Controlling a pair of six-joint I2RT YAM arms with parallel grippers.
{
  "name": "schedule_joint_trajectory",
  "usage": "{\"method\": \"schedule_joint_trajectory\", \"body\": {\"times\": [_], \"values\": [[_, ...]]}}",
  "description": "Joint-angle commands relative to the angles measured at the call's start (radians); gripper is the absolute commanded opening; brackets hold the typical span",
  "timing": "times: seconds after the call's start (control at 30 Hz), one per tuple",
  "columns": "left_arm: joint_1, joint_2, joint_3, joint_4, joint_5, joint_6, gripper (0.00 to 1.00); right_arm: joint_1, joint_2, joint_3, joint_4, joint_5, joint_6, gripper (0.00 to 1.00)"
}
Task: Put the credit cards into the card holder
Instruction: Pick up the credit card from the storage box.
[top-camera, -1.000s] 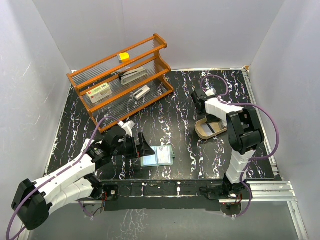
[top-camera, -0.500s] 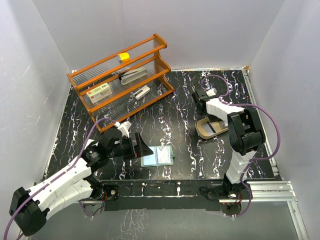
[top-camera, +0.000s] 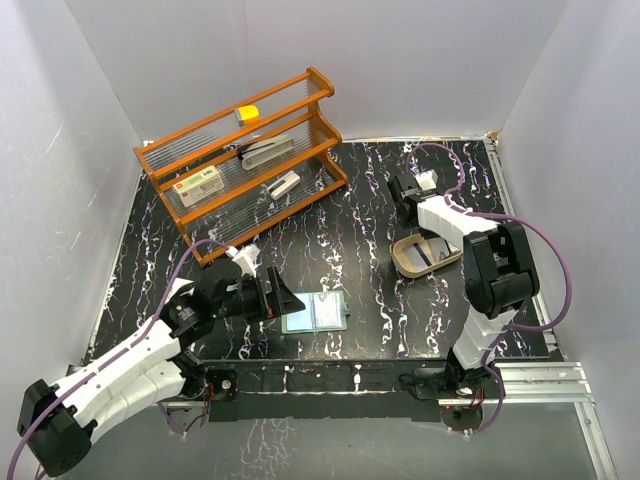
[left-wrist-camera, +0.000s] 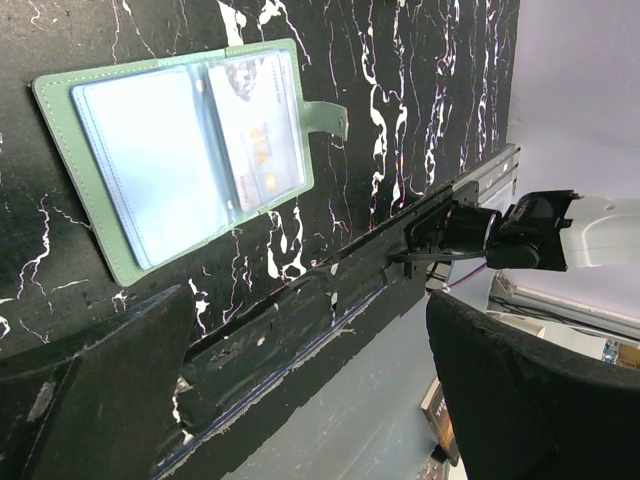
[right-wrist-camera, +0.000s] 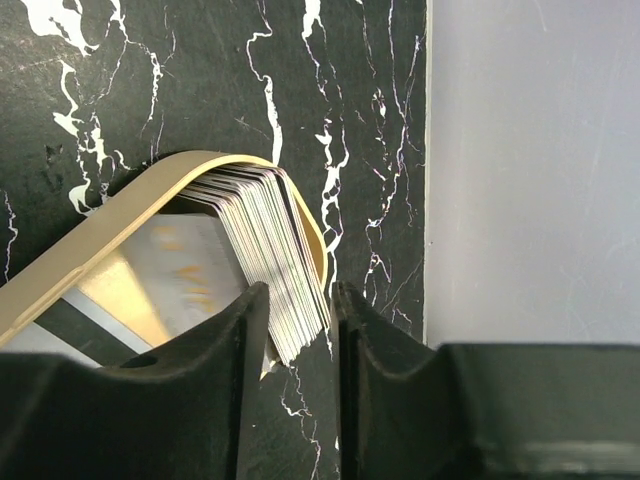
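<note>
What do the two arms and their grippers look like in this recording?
Both the left arm and right arm have white shell links joined by bulky black joint housings. A purple cable loops along each. The left gripper and right gripper are matte black with broad, flat fingers. No markings are legible.

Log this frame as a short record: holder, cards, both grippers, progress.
card holder: open flat on table, a card visible in one pocket
credit cards: fanned stack in tan tray
left gripper: open, beside holder, empty
right gripper: fingers narrowly apart at stack's corner; grip unclear
progress: most cards not yet in holder
</note>
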Motion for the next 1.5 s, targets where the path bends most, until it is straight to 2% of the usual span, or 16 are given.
{"method": "schedule_joint_trajectory", "body": {"times": [0.0,0.1,0.17,0.2,0.33,0.43,0.6,1.0,1.47], "values": [[-0.001,-0.030,-0.015,-0.024,0.000,-0.006,0.99,-0.005,-0.037,-0.013,0.034,-0.001,-0.007,0.26],[-0.001,-0.057,-0.027,-0.029,-0.008,-0.014,0.99,-0.004,-0.073,-0.018,0.039,-0.027,-0.009,0.19],[-0.002,-0.070,-0.036,-0.026,-0.010,-0.020,0.99,-0.005,-0.072,-0.017,0.039,-0.052,-0.005,0.20],[-0.002,-0.076,-0.038,-0.028,-0.010,-0.021,0.99,-0.005,-0.069,-0.012,0.032,-0.067,0.003,0.23],[-0.002,-0.084,-0.047,-0.029,-0.013,-0.022,0.99,-0.005,-0.051,-0.015,0.029,-0.075,0.028,0.48],[-0.002,-0.081,-0.054,-0.016,-0.005,-0.025,0.99,-0.005,0.002,-0.024,0.036,-0.038,0.029,0.51],[-0.002,-0.065,-0.047,-0.023,-0.006,-0.009,0.99,-0.013,0.038,-0.022,0.034,0.005,0.031,0.49],[-0.002,0.009,-0.014,0.007,0.000,0.032,0.99,-0.027,0.060,0.017,0.014,0.054,0.031,0.31],[-0.002,0.045,-0.015,0.035,0.021,0.036,0.99,-0.027,0.070,0.045,-0.017,0.039,0.062,0.29]]}}
